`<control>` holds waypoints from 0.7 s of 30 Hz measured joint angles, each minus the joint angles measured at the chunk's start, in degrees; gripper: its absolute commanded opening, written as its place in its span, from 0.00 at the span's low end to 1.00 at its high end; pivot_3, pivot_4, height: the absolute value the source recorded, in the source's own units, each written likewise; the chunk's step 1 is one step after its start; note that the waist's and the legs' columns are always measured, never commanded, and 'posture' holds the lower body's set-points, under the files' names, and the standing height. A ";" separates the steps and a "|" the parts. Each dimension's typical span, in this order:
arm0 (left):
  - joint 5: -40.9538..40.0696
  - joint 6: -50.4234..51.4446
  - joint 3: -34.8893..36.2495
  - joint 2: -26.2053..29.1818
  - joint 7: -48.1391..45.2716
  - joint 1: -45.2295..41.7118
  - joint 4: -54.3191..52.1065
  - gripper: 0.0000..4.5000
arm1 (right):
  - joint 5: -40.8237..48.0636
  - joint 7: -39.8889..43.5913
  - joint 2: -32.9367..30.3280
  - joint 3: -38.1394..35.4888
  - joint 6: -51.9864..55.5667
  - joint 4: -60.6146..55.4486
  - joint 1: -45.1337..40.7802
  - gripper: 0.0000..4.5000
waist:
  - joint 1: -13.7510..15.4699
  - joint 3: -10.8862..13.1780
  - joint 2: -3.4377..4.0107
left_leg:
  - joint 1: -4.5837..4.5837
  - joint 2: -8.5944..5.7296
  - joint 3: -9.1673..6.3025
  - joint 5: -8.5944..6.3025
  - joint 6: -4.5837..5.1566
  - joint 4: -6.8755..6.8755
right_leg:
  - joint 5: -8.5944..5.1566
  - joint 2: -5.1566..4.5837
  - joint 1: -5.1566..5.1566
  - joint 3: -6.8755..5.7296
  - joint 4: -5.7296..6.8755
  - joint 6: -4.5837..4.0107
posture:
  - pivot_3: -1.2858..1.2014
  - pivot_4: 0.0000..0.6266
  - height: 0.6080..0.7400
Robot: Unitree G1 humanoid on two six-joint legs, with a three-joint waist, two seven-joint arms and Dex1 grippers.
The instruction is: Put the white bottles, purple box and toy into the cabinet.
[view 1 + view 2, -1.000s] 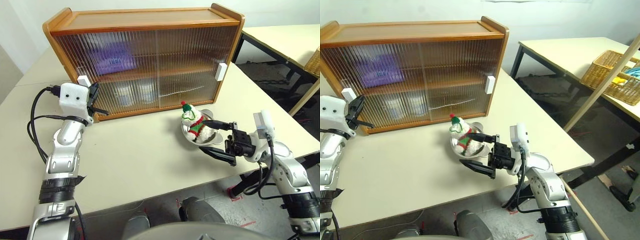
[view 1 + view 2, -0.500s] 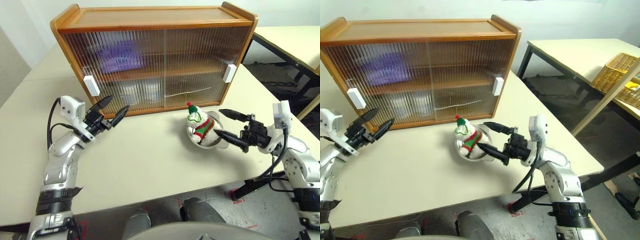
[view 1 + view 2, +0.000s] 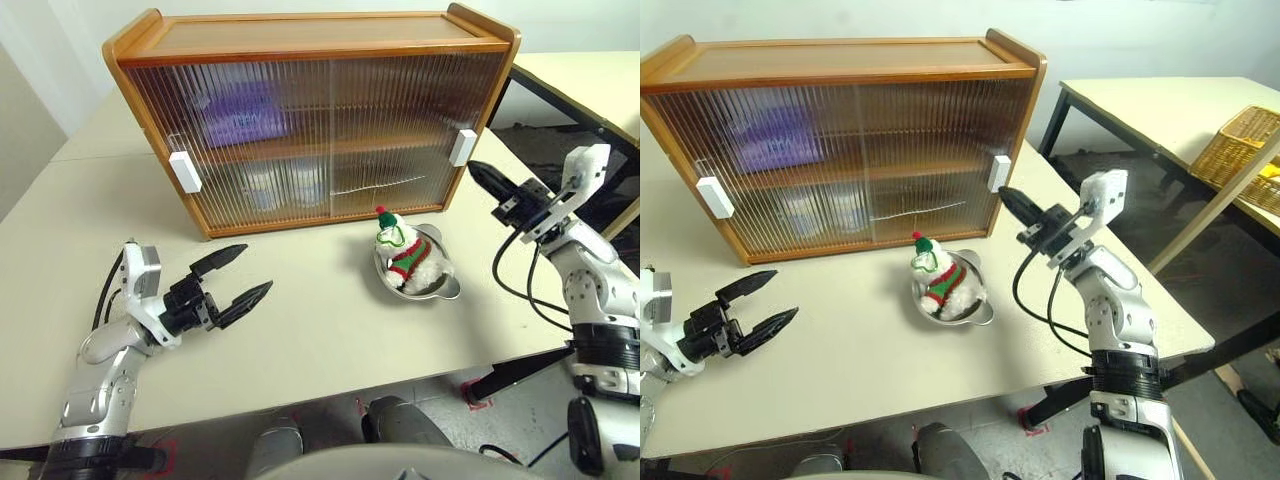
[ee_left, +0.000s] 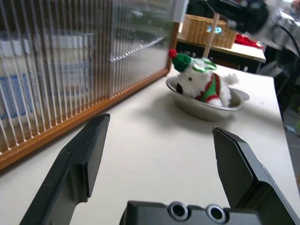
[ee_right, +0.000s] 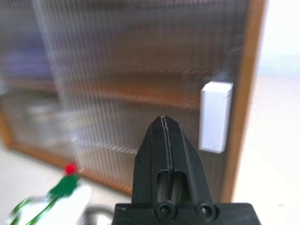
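Note:
The cabinet (image 3: 310, 40) stands at the back of the table, its ribbed doors drawn across the whole front. Behind them the purple box (image 3: 240, 112) shows blurred on the upper shelf and the white bottles (image 3: 270, 185) on the lower one. In front of the cabinet's right half the toy (image 3: 403, 250) lies in a steel bowl. My left gripper (image 3: 257, 268) hovers open and empty over the table's front left, pointing toward the toy (image 4: 201, 84). My right gripper (image 3: 478, 172) is shut on nothing, its tip just beside the cabinet's right white handle (image 5: 215, 117).
The steel bowl (image 3: 445, 285) sits just in front of the cabinet's right half. A white handle (image 3: 183, 170) marks the left door. To the right, across a gap of floor, stands a second table (image 3: 1140, 100) carrying a wicker basket (image 3: 1240, 140).
My left gripper left the cabinet's left handle, opened and dropped back toward the table's front. My right gripper left the bowl, shut and rose to the right handle. The camera view shifted.

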 measured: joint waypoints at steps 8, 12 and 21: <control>1.28 -2.74 0.05 0.70 -1.82 0.41 1.20 1.00 | -1.80 -5.10 0.50 -1.17 -0.76 0.43 -0.02 0.00 | 0.02 -0.09 0.20 | -0.08 0.09 0.01 -0.03 0.04 -0.05 | 0.01 0.05 -0.10 0.00 -0.01 -0.01 | 0.45 0.01 1.00; 1.42 -3.39 -0.07 0.18 -1.82 0.51 1.20 1.00 | -3.31 -7.43 0.62 -1.17 -1.45 1.96 -0.87 0.00 | 0.02 -0.14 0.28 | -0.10 0.17 0.03 -0.04 0.05 -0.05 | 0.03 0.08 -0.12 0.00 -0.01 -0.01 | 0.45 0.00 1.00; -2.20 -4.40 0.17 -5.07 -0.79 -0.77 0.66 1.00 | -5.90 -8.43 1.71 -0.26 -1.41 6.95 -5.69 0.00 | 0.22 -0.23 0.41 | -0.15 0.29 0.05 -0.03 0.08 0.00 | 0.20 0.18 -0.17 -0.02 -0.01 0.05 | 0.46 0.00 1.00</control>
